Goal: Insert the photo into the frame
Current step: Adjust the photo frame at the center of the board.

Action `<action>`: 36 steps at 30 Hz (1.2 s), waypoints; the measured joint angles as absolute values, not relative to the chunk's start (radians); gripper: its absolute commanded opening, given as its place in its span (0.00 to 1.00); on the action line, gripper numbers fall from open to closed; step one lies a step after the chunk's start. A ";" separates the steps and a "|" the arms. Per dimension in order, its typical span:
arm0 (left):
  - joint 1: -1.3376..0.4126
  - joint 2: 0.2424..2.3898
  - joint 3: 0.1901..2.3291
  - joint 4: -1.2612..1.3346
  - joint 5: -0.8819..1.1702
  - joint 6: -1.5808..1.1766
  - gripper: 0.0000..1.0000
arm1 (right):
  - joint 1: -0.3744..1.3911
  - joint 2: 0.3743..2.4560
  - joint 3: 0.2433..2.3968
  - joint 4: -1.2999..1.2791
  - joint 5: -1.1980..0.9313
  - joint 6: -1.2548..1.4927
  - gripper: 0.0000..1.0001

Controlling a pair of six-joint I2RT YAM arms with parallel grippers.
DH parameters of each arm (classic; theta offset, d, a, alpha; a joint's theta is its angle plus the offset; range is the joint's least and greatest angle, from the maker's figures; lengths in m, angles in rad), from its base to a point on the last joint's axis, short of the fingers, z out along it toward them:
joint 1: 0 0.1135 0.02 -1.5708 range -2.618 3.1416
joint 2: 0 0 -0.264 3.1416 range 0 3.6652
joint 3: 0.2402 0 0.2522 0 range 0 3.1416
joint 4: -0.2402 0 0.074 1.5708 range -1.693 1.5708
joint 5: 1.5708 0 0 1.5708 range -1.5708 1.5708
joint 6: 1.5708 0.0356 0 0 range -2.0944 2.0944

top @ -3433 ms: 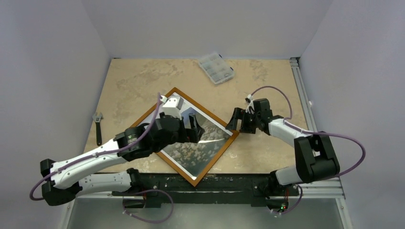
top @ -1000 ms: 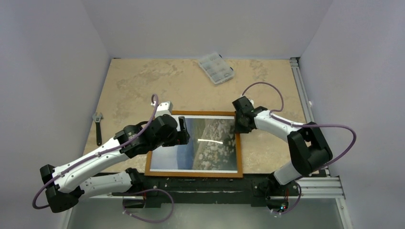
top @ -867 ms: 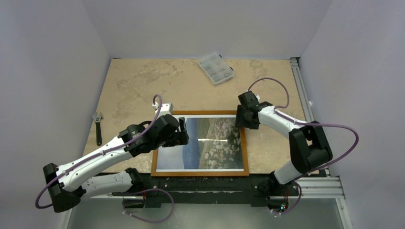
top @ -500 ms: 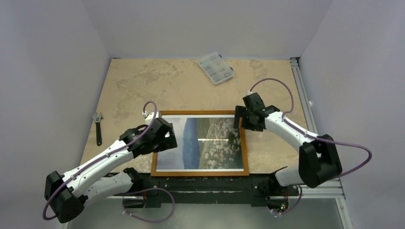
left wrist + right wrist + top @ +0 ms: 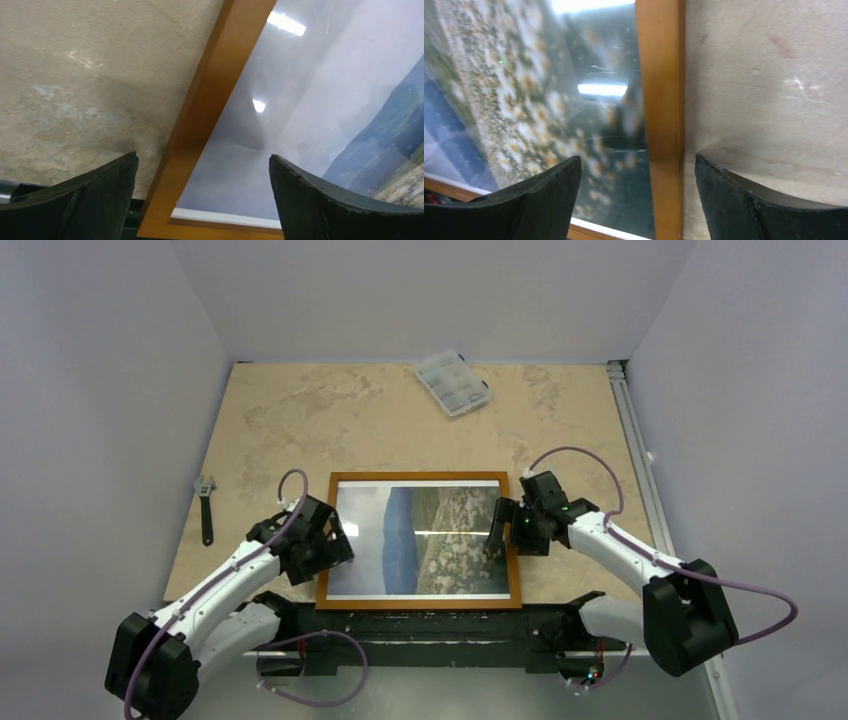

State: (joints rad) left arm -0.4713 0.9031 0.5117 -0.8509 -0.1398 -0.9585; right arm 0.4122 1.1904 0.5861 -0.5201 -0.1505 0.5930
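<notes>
Left hand (image 5: 203, 157): released, jaws spread wide, nothing between them. In its wrist view the fingers straddle the left rail of the frame (image 5: 210, 100), close to the rail's near corner.

Right hand (image 5: 639, 159): also released and spread, with one finger over the pane and the other over the bare surface (image 5: 774, 75). The frame's right rail runs between them. Contact between fingertips and pane: cannot tell from the overhead view, probably clear.

The frame lies flat between the two hands, long sides parallel to the near edge. The photo (image 5: 420, 540) sits inside the rails, image side up, with ceiling-light glare across it and a white border showing along the near rail.

Outboard of the left hand: a wrench (image 5: 205, 508) near the surface's edge. Well beyond the right hand, toward the far edge: a clear compartment box (image 5: 452, 382).
</notes>
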 measured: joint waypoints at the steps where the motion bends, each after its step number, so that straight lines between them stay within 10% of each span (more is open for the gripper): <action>1: -0.470 0.914 0.507 -0.834 -0.123 -0.957 1.00 | 0.412 1.190 0.583 -0.510 -0.161 0.600 0.81; 36: -0.686 1.283 0.657 -0.685 0.022 -1.023 0.88 | 0.362 1.722 1.221 -0.543 0.038 0.449 0.87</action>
